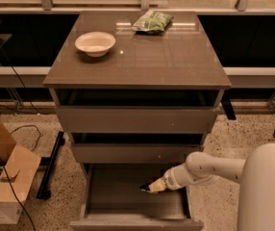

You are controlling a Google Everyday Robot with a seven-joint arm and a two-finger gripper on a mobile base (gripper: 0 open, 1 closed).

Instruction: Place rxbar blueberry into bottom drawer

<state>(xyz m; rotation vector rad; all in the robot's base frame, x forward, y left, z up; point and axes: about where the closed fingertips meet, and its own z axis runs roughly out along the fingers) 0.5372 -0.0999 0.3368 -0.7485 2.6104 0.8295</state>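
One tool over bottom drawer

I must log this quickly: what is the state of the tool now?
Tool: above the open bottom drawer; closed on the bar.

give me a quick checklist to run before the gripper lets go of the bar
1. bottom drawer open: ok, pulled well out.
2. gripper over the drawer's inside: ok, at its right side, below the middle drawer.
3. rxbar blueberry in grip: ok, its dark end sticks out of the gripper tip.
4. Height of the bar above the drawer floor: cannot tell from this one view.
5. Arm apart from the drawer's right wall: cannot tell, it crosses right above it.
6. bowl and green bag out of the way: ok, both up on the cabinet top.
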